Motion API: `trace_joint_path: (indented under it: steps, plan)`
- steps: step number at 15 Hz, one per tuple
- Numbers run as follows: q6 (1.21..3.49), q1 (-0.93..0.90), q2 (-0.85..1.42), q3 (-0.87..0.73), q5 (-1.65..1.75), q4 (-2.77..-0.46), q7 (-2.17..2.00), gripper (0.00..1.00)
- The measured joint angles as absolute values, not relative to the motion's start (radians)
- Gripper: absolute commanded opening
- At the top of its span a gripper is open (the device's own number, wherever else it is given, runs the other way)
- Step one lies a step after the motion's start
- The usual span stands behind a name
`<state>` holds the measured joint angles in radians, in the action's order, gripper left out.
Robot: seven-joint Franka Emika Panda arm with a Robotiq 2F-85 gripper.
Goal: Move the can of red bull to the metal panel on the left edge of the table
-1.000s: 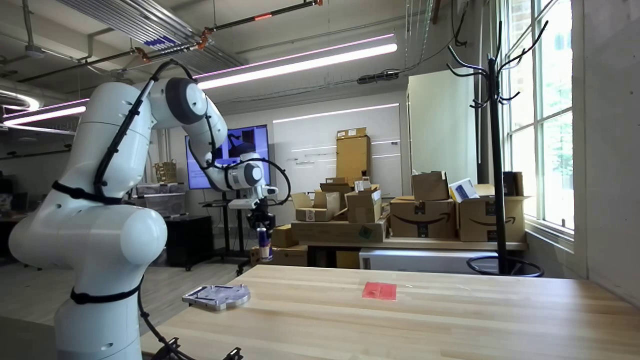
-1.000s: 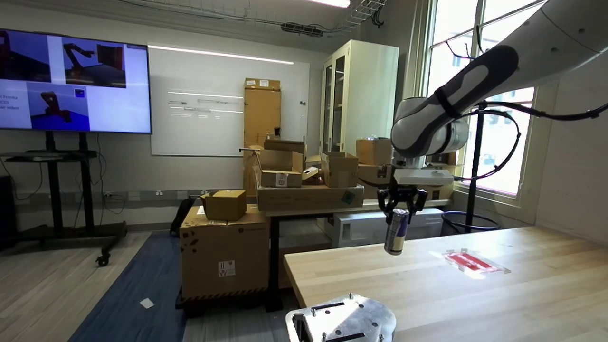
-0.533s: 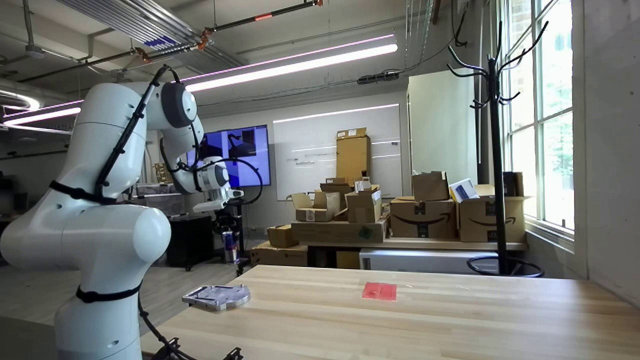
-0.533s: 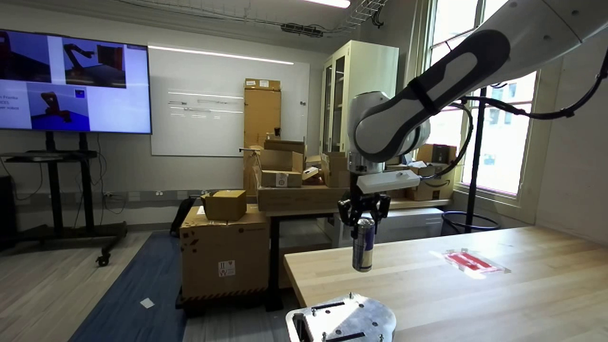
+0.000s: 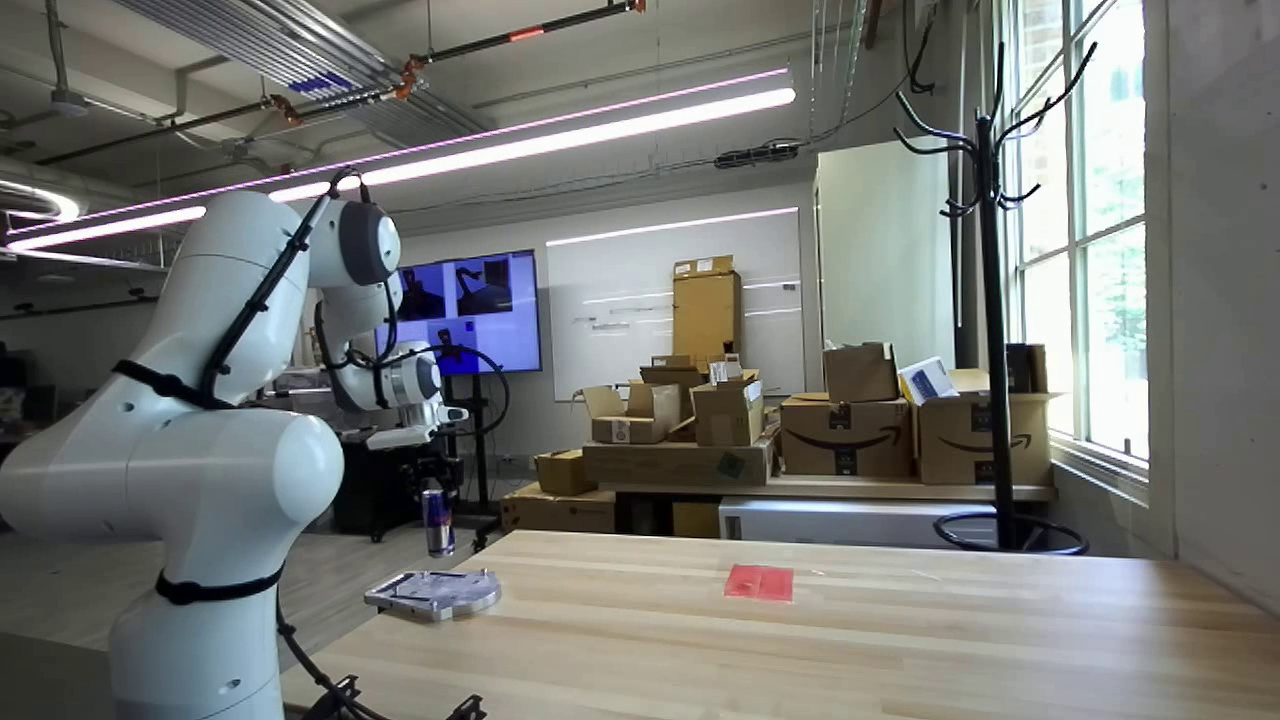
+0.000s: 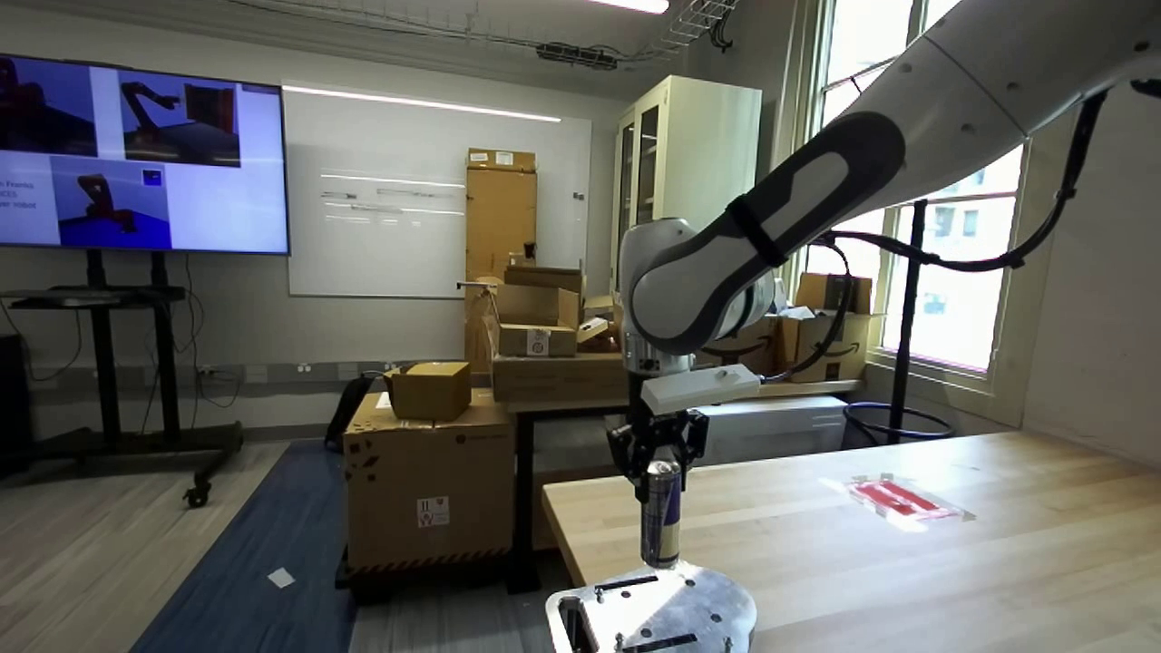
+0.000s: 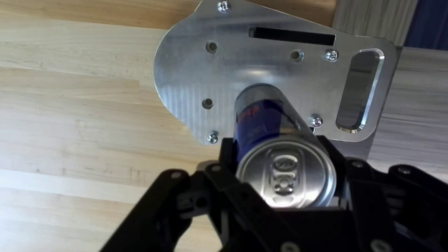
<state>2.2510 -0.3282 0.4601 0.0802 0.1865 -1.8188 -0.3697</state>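
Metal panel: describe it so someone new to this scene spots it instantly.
Find the pale wooden table, then, in an exterior view, its left edge. The metal panel partly overhangs it, beneath the can of red bull held in the end effector. Unlike the slim can and flat red patch, it is a broad silvery plate with slots and round holes.

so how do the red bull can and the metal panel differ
The can is a slim cylinder; the metal panel, a broad flat plate. The can is blue and silver; the panel, silvery grey. The jaws hold the can in the air; the panel lies at the table's edge. Both look shiny.
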Motion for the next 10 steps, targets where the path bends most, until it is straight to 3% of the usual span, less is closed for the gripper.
trace_joint_path:
  steps: [10]
  plan:
    - [2.260, -0.312, 0.553, 0.080, 0.109, -1.755, -0.363, 0.33]
